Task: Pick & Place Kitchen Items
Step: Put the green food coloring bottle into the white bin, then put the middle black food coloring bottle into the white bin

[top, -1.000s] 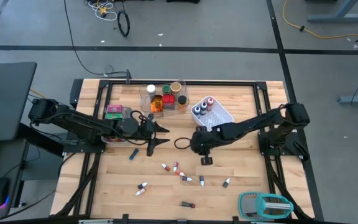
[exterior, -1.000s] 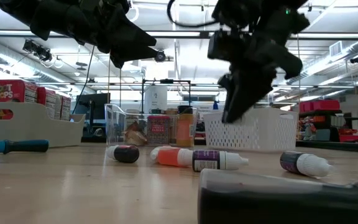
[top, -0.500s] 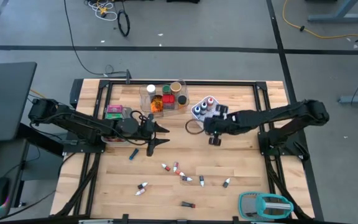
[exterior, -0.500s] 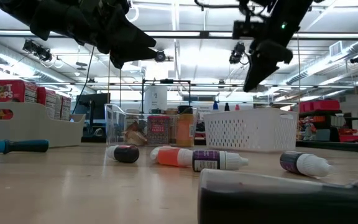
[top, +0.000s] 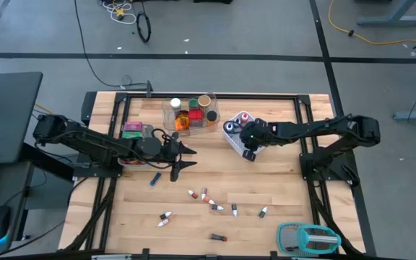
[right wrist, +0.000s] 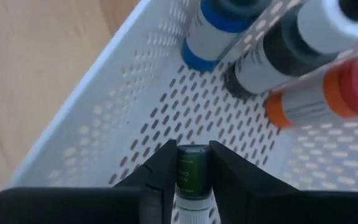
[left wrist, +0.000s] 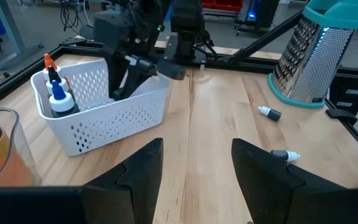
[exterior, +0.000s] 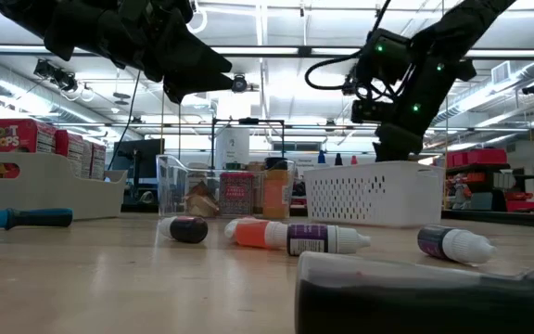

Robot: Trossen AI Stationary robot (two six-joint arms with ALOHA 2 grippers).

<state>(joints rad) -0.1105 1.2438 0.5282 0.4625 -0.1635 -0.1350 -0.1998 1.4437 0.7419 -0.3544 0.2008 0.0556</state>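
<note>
Grey bin (exterior: 44, 190) sat at far left of the table, cereal box (exterior: 7, 139) standing in it. Left gripper (top: 181, 156) hovered mid-table, left of centre, fingers (left wrist: 135, 174) spread apart, nothing between them. Blue-handled item (top: 154, 178) lay on the wood just below it. Clear tray (top: 170, 115) at the back edge, centre-left, held jars and an orange packet (top: 183, 121). Small vials (top: 208, 198) lay scattered on the front half of the table, well apart from both grippers; one dark vial (top: 218, 237) nearest the front edge. White mesh basket (top: 262, 132) stood right of the tray, bottles (left wrist: 56, 96) already upright in its back corner. Right gripper (top: 251, 141) hung over the basket's front part, tilted down into it. Narrow pinch: fingers (right wrist: 160, 171) clamped a dark green vial (right wrist: 190, 171) from both sides, white cap toward the wrist, dark end pointing at the basket floor. Could not tell whether the vial touched the floor. Teal-and-grey grater (top: 308, 237) stood at front right corner, well apart from everything.
</note>
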